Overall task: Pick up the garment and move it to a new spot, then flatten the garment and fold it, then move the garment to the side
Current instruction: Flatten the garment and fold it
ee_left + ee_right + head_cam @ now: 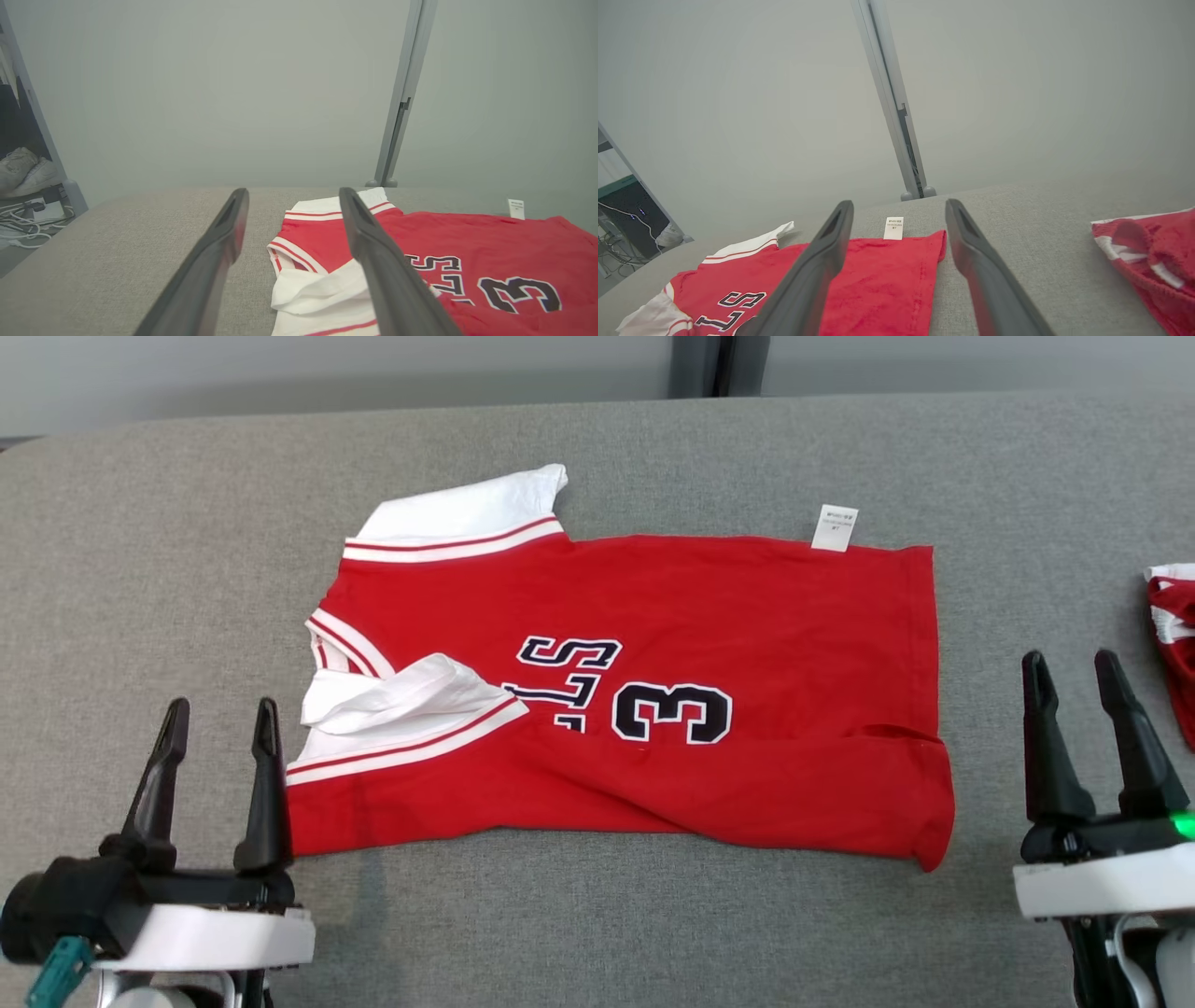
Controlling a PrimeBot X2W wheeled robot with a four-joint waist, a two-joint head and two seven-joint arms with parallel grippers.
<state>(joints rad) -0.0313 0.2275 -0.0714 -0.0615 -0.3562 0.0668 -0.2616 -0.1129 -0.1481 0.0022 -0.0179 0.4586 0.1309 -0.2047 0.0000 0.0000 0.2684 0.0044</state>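
Note:
The garment (653, 681), a red jersey with white sleeves and dark "3" lettering, lies folded lengthwise on the grey padded table (597, 915), neck to the left and a white tag (834, 527) at its far edge. My left gripper (219, 775) stands open just off the jersey's near-left corner, nothing between its fingers. My right gripper (1092, 728) is open too, to the right of the hem, apart from the cloth. From the left wrist, the jersey (458, 261) lies behind the right finger and to both sides of it. From the right wrist, the hem (878, 275) lies just left of the right finger.
A second red-and-white piece of clothing (1174, 635) lies bunched at the table's right edge, close beside my right gripper; it is the red heap (1148, 256) in the right wrist view. A grey wall with a post (402, 102) rises behind the table. Shoes and cables (23, 186) sit beyond the left end.

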